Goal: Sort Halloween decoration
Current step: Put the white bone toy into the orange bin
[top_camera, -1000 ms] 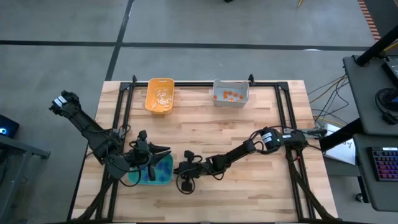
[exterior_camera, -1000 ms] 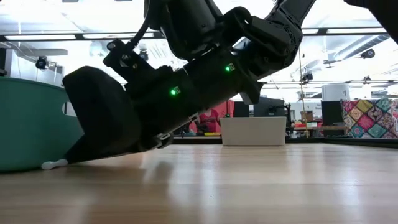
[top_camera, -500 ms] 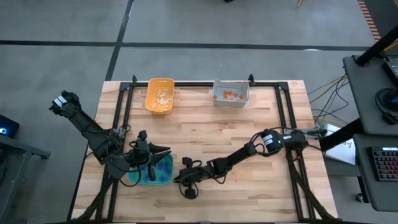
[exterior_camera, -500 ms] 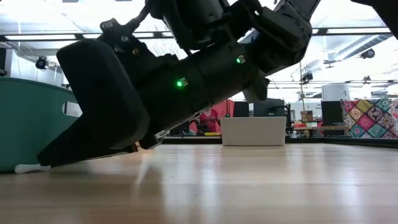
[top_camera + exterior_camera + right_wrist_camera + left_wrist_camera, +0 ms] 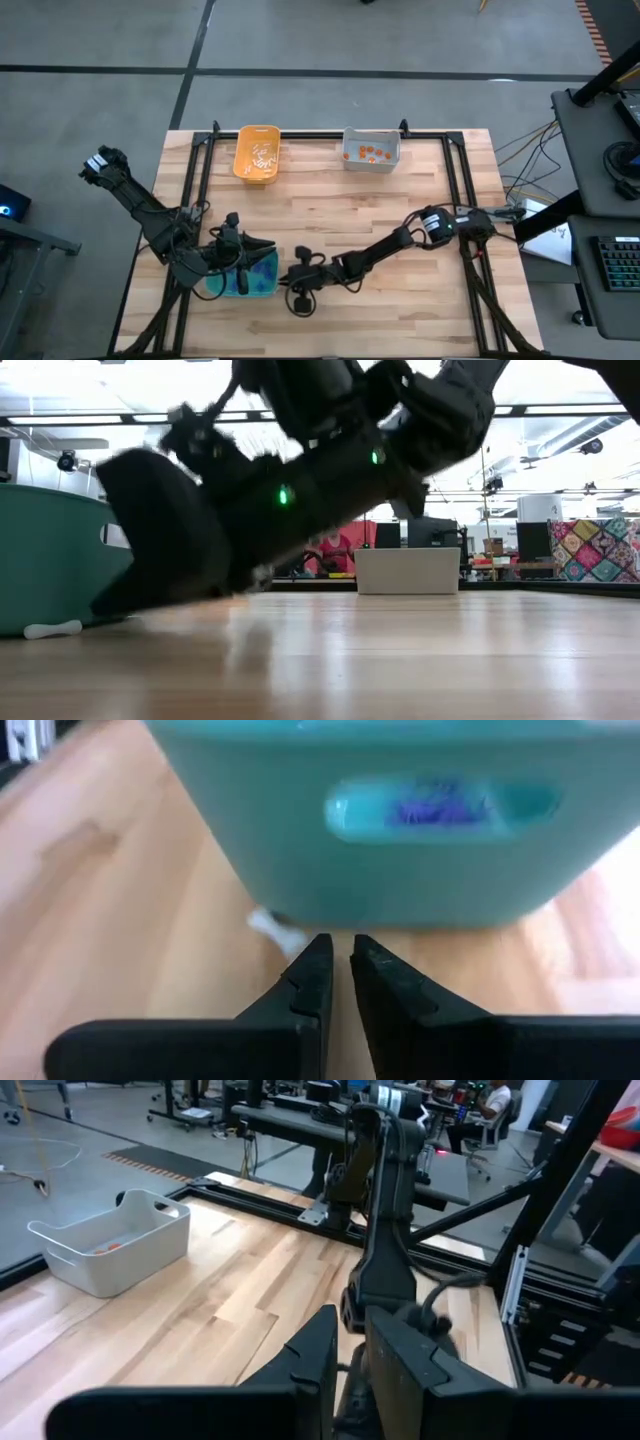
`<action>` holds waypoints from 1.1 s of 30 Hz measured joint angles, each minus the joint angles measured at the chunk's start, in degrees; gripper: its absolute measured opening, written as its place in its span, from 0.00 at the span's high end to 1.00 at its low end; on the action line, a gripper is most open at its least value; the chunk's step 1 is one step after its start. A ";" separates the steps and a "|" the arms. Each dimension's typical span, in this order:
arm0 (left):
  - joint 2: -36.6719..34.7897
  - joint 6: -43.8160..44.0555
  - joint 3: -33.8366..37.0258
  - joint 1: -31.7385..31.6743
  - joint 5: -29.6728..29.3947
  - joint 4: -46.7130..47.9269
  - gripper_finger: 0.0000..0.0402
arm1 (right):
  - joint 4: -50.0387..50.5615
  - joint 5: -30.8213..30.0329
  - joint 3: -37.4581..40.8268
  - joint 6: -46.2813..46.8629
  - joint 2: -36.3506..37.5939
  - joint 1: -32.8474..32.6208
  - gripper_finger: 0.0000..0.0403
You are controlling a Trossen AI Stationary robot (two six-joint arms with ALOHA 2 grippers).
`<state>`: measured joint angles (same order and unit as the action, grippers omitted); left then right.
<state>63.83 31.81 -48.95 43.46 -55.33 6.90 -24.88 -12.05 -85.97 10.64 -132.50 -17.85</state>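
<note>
A small white trinket [image 5: 52, 629] [image 5: 268, 924] lies on the wood at the foot of the teal bin [image 5: 252, 274] [image 5: 400, 850]. Purple trinkets [image 5: 436, 811] show through the bin's handle slot. My right gripper [image 5: 287, 273] [image 5: 340, 965] is low over the table at the bin's right side. Its fingers are shut with nothing between them, their tips just short of the white trinket. My left gripper [image 5: 266, 243] [image 5: 350, 1348] hovers over the teal bin's far edge, shut, pointing toward the table's right.
An orange-yellow bin [image 5: 256, 153] with white trinkets and a grey bin [image 5: 371, 149] [image 5: 112, 1240] with orange ones stand at the far edge. A black frame [image 5: 300, 133] runs along the table's sides. Bare wood lies between the bins and the arms.
My right gripper nudged the white trinket a little along the table toward the left, beside the teal bin, dipping toward the near edge. It has since come back and lifted off, and the trinket lies free. Neither gripper's finger gap has changed.
</note>
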 joint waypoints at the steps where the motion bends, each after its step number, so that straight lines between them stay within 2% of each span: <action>1: 0.00 0.02 0.00 0.00 0.00 -0.02 0.90 | -0.10 0.06 0.02 0.46 -0.45 0.00 0.91; 4: 0.02 -0.09 0.00 0.00 0.00 -0.07 0.90 | -0.63 0.53 0.07 1.68 -1.14 -0.16 0.91; 13: 0.04 -0.55 0.00 0.00 0.00 -0.07 0.90 | -5.01 6.87 0.07 1.29 -1.58 -0.93 0.91; 18: 0.14 0.58 0.00 0.00 1.07 -0.13 0.90 | -2.68 10.45 0.07 0.30 -0.69 -0.74 0.91; 23: 4.32 2.68 0.00 0.13 8.13 -2.89 0.90 | 11.35 10.54 0.08 -2.58 6.23 -0.88 0.91; 27: 10.07 7.43 -0.51 0.26 13.25 -4.85 0.90 | 21.92 6.88 1.77 -4.71 12.54 -1.98 0.91; 30: 14.77 13.00 -3.29 0.68 17.08 -1.95 0.90 | 24.50 4.33 4.56 -5.29 16.91 -3.49 0.91; 33: 19.91 18.39 -8.90 1.63 22.46 5.42 0.90 | 24.21 4.18 7.97 -2.71 20.45 -4.50 0.91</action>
<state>83.75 50.20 -57.85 45.09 -32.87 12.31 -0.67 -7.87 -78.00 7.93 -112.05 -22.34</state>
